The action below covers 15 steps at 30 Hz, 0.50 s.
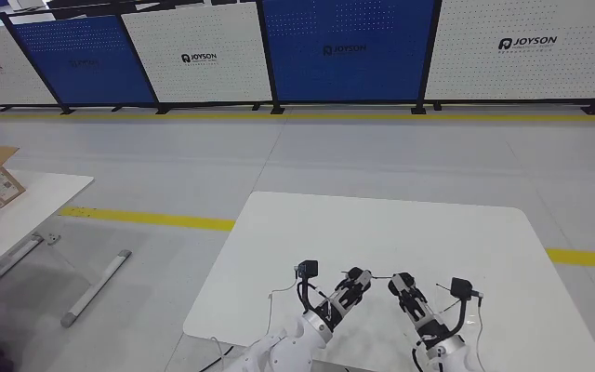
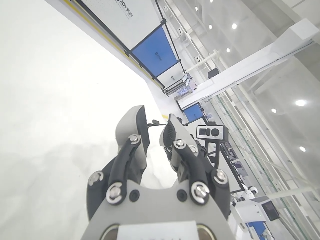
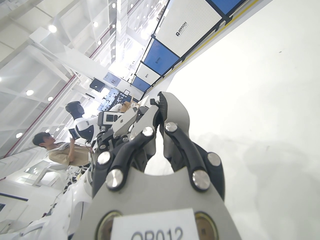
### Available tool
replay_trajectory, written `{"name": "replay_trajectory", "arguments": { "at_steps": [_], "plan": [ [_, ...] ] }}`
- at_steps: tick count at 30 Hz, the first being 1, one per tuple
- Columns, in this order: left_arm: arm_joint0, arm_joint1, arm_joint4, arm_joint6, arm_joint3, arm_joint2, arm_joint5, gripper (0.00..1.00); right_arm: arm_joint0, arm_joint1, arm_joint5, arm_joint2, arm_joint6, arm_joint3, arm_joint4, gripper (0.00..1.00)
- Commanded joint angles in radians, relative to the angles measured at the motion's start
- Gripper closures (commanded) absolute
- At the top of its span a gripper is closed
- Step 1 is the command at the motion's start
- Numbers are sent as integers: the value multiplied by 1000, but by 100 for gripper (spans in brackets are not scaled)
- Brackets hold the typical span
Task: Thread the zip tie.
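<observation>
Left jaws parted, thin black zip tie (image 2: pixel 155 123) crossing the gap between their tips, not pinched. Right jaws clenched on the tie's far end. Both hang close together over the white worktop (image 1: pixel 465 242), near its front edge.

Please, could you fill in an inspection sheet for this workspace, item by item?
Surface: white table.
Job's things: thin black zip tie, crossing the gap between the left end effector's fingers.
Clutter: nothing seen.
End effectors: left end effector open; right end effector shut, with a black bit at its tips, likely the zip tie.
Cables: thin lead beside the left arm.
Surroundings: blue and white panels, yellow floor line, second table.
</observation>
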Motion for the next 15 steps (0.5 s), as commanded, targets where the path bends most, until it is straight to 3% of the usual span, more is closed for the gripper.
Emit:
{"name": "replay_trajectory", "arguments": {
  "at_steps": [1, 15],
  "plan": [
    [0, -1, 1, 0, 1, 0, 0, 100, -1, -1, -3, 1, 0, 0, 2, 100],
    [4, -5, 3, -10, 0, -2, -15, 100, 2, -4, -15, 8, 40, 4, 32, 100]
  ]
}}
